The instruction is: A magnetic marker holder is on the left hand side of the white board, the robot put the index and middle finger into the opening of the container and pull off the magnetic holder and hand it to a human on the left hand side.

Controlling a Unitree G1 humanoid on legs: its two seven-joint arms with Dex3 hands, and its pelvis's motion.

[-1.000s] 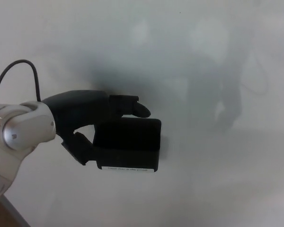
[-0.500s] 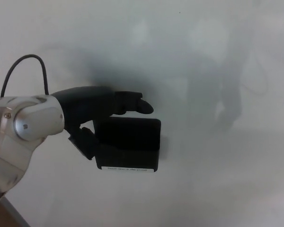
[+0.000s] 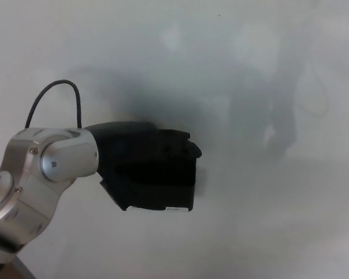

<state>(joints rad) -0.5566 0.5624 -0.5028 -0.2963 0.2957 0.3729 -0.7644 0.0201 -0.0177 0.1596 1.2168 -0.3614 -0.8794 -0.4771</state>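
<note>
The black magnetic holder (image 3: 175, 187) sits against the whiteboard (image 3: 279, 226), left of centre, with a white label strip along its bottom edge. My left hand (image 3: 136, 160) reaches in from the left and lies over the holder's left and upper part. Its fingers (image 3: 183, 145) hook over the top rim at the opening, and the thumb covers the lower left front. Black on black hides how deep the fingers sit. The holder's back still looks flush with the board. My right hand does not show.
The silver wrist (image 3: 46, 174) of my left arm fills the lower left, with a black cable (image 3: 52, 96) looping above it. Faint grey reflections lie on the board at the upper right. A sliver of floor or frame shows at the bottom left corner.
My left hand has moved right and closed onto the holder, its fingers dropping from above the top edge onto the rim, the thumb now covering most of the label. The holder has stayed in place.
</note>
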